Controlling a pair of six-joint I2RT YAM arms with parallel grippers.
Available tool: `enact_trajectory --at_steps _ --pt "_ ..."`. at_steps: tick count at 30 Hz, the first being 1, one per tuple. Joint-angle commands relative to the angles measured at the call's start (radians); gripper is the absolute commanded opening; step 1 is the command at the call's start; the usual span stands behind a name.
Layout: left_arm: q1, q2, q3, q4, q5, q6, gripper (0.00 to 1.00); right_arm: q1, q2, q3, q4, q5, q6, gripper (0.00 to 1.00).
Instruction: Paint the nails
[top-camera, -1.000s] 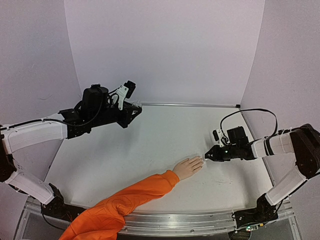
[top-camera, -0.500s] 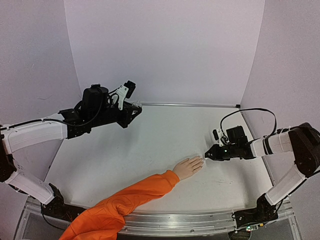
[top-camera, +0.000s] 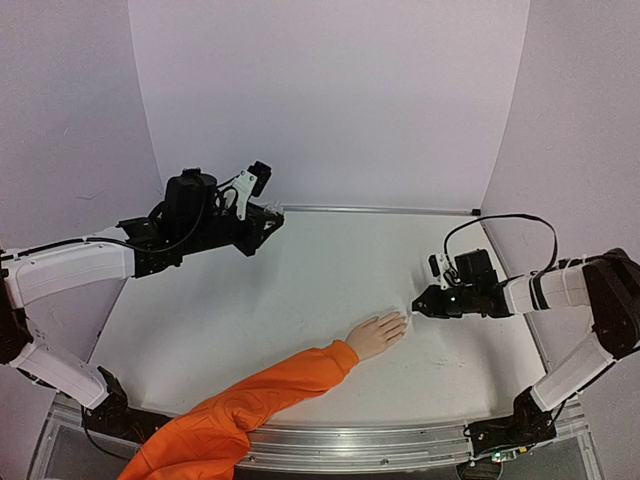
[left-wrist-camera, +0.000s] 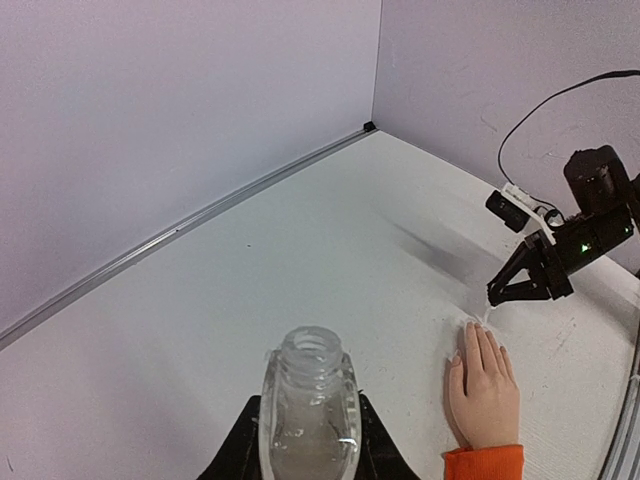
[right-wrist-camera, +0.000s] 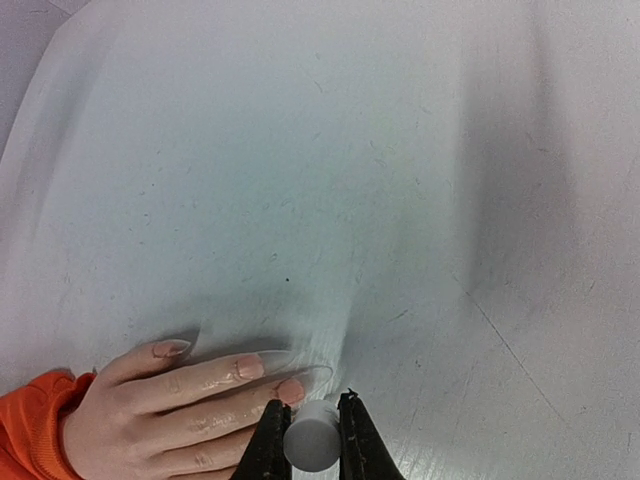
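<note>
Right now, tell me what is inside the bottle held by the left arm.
The open glass bottle looks clear, with no brush inside. Its base sits hidden between the left fingers.

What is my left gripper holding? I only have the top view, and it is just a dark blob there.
Observer: The left gripper is shut on a clear bottle, upright, its mouth open.
Operator: And the right one?
Observer: The right gripper pinches a small white round cap, seen end on.
Operator: How near is that to its target?
Observer: Right beside the nearest of the nails, at the fingertips of the hand; any contact is hidden under the cap.
</note>
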Motion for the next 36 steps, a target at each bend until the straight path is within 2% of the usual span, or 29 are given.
enact_trajectory --at_steps 1,17,36 --pt "0.006 -0.035 0.032 0.059 0.001 0.005 0.00 0.006 -0.098 -0.009 -0.010 -0.032 -0.017 0.00" --pt "0.006 -0.043 0.026 0.059 0.010 -0.004 0.00 0.016 -0.055 -0.014 -0.024 -0.089 -0.034 0.00" --pt "0.006 -0.042 0.025 0.059 0.002 0.002 0.00 0.024 -0.019 -0.001 -0.014 -0.068 -0.024 0.00"
